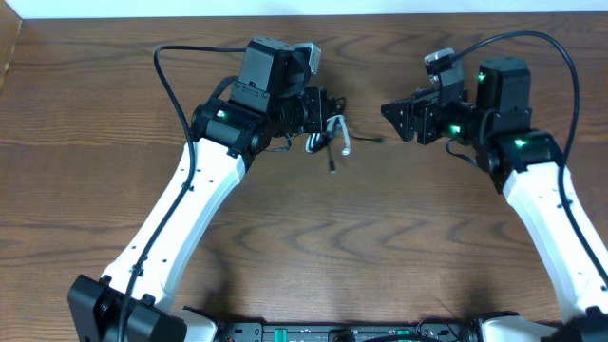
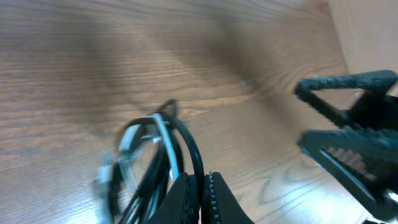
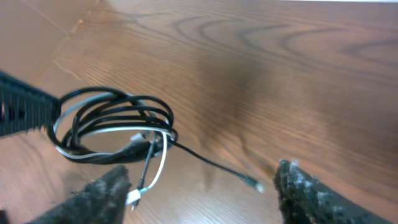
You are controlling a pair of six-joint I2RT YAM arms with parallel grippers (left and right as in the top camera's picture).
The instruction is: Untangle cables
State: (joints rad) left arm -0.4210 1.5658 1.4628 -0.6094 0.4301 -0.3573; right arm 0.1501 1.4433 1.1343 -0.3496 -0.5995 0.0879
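Note:
The black and white cables [image 1: 328,136] form one coiled bundle held above the table at the back centre. My left gripper [image 1: 320,116] is shut on the bundle; in the left wrist view its jaws [image 2: 200,198] pinch black strands of the coil [image 2: 155,155]. A loose black cable end with a small plug [image 1: 378,141] sticks out to the right. My right gripper [image 1: 397,118] is open and empty, just right of that end. In the right wrist view the bundle [image 3: 115,124] hangs ahead, the black plug end [image 3: 250,182] lies between the fingers [image 3: 202,190], and a white plug [image 3: 135,198] dangles.
The wooden table [image 1: 313,247] carries nothing else. Its back edge meets a pale wall [image 1: 380,8]. Thick black arm wires [image 1: 171,81] loop over both arms. The right gripper's fingers [image 2: 348,137] show at the right of the left wrist view.

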